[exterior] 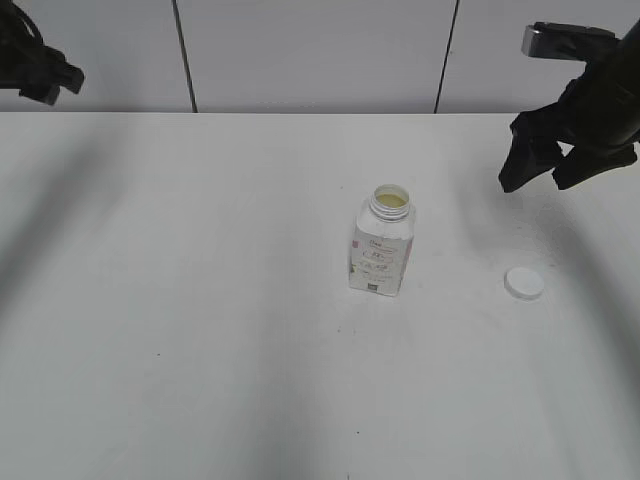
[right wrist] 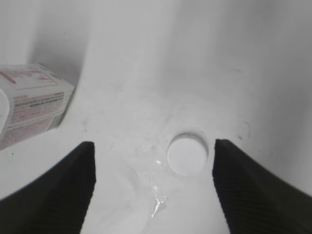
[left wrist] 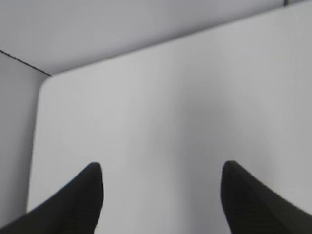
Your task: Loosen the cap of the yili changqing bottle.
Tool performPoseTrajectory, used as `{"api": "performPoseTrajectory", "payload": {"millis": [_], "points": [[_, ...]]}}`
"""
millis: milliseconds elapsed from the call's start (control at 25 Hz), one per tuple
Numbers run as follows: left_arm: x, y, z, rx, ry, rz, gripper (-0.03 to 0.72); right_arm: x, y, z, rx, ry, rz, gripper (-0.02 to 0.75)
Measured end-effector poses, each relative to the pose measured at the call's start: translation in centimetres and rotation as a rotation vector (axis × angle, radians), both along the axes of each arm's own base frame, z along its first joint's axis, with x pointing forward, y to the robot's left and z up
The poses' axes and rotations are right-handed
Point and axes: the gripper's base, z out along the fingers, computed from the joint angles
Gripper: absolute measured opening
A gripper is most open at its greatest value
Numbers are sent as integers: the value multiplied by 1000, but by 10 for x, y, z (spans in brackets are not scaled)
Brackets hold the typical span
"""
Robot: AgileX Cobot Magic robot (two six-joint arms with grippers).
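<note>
Exterior view: nearest on the white table (exterior: 200, 350) lies the cap (exterior: 524, 283), flat on the surface to the right and well apart from the yili changqing bottle (exterior: 381, 246). The bottle stands upright near the middle, its neck open and a pale yellowish content showing inside. Farther back and above the cap, the right gripper (exterior: 543, 165) hangs clear of the table, jaws spread and holding nothing. In its wrist view the cap (right wrist: 187, 154) sits on the table between the two dark fingers (right wrist: 58, 195), touching neither, with a few small wet-looking marks beside it, though the blur makes that uncertain. The bottle's label (right wrist: 29, 102) shows at the left. At the far left the left gripper (left wrist: 162, 171) is raised, jaws apart over bare table, empty.
</note>
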Motion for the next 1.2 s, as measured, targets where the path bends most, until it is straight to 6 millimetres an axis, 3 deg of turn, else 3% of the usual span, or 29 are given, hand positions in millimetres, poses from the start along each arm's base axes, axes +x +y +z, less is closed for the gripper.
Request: {"api": "performPoseTrajectory", "payload": {"millis": [240, 560, 920, 1200], "points": [[-24, -10, 3, -147, 202, -17, 470, -4, -5, 20, -64, 14, 53, 586], [-64, -8, 37, -181, 343, 15, 470, -16, -6, 68, -84, 18, 101, 586], [-105, -5, 82, -207, 336, 35, 470, -34, -15, 103, -147, -63, 22, 586], [-151, -7, 115, -304, 236, 2, 470, -74, -21, 145, -153, -185, 1, 586]]}}
